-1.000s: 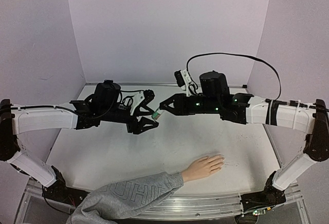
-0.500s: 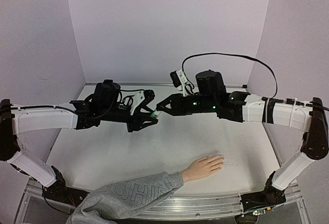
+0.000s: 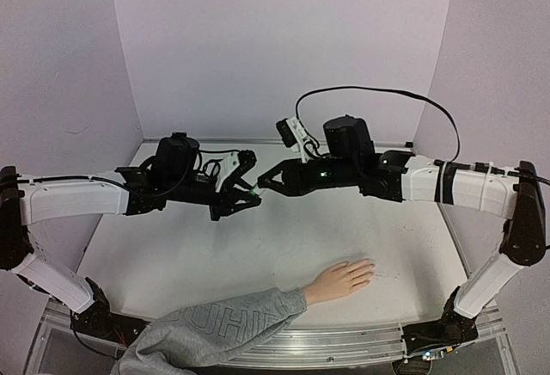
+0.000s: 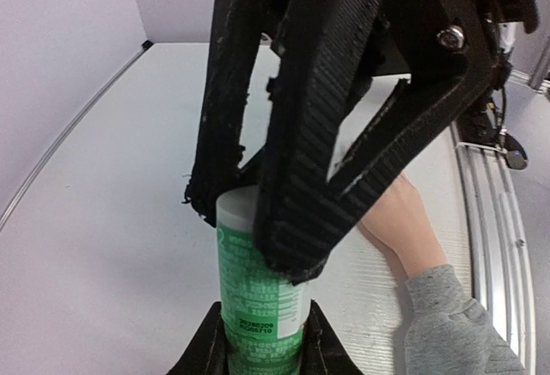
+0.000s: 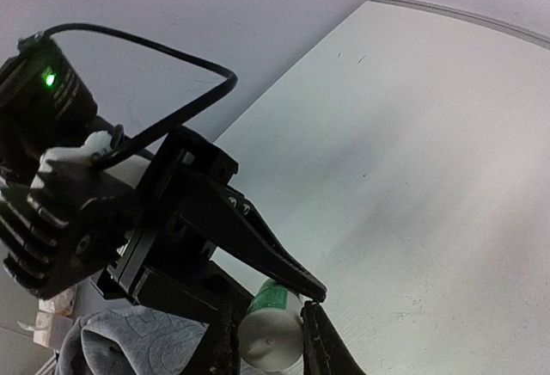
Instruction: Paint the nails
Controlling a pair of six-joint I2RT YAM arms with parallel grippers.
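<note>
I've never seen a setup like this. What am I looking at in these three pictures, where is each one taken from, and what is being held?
These are two robot arms bolted at the near edge of a white table. The wide picture comes from a fixed camera above and behind them. The other two come from small cameras on each arm's wrist, looking along its own claw. On the table lies a mannequin hand in a grey sleeve. Above the table the two arms meet: the left claw pinches the body of a small green-labelled bottle, and the right claw pinches its white end.
</note>
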